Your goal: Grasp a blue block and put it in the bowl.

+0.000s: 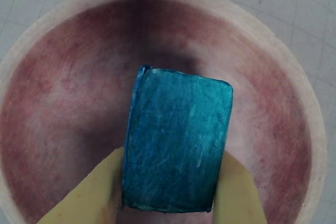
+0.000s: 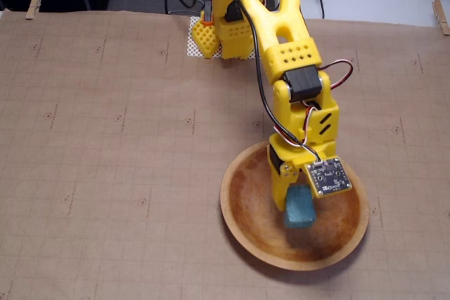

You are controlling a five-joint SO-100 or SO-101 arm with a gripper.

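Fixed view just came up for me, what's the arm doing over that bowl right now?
The yellow arm is reaching out over the wooden bowl on the brown paper mat. Its gripper is shut on the blue block, with a yellow finger pressed against each side. The block sits above the bowl's inside, near the middle, and has not been let go. Whether it touches the bowl's bottom I cannot tell.

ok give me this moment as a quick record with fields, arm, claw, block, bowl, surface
arm: yellow, reaching from the far edge of the table over the bowl
claw: shut on the blue block, one finger on each side
blue block: teal, held above the bowl's inside, not released
bowl: round wooden, orange-brown inside, paler rim, nothing else in it
surface: brown gridded paper
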